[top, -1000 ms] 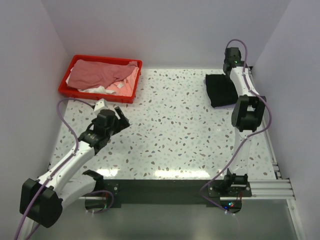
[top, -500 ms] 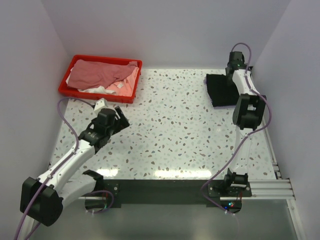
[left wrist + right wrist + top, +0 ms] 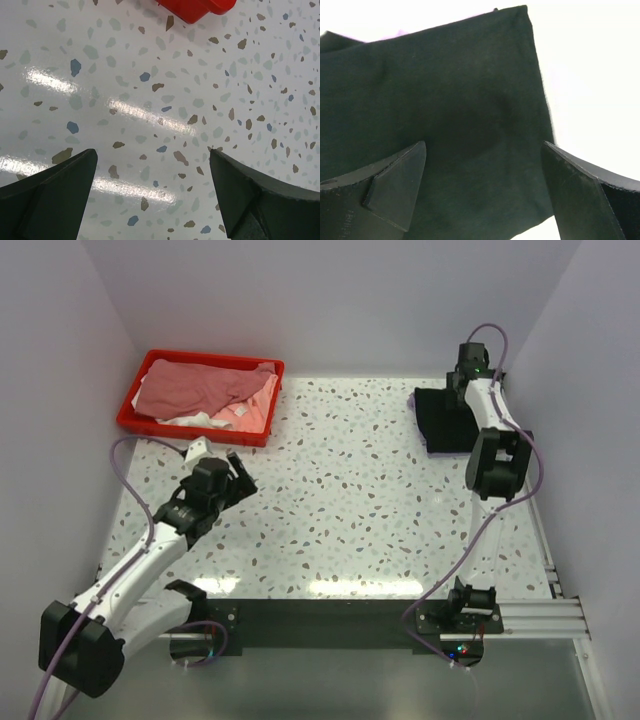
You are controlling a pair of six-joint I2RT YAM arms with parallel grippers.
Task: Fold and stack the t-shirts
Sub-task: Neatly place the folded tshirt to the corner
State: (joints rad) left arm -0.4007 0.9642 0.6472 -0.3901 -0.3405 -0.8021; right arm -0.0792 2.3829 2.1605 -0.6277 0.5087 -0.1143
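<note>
White walls close in a speckled terrazzo table (image 3: 350,500). At its far right corner a folded black t-shirt (image 3: 438,422) lies flat, and the right gripper (image 3: 462,390) hangs over its far edge with fingers spread wide and no cloth pinched between them; whether the tips touch the fabric cannot be told. The left gripper (image 3: 238,475) is just as wide, empty, over bare tabletop near the red bin (image 3: 140,422) at the far left. A dusty pink t-shirt (image 3: 200,385) lies crumpled in that bin over a white one (image 3: 190,420).
</note>
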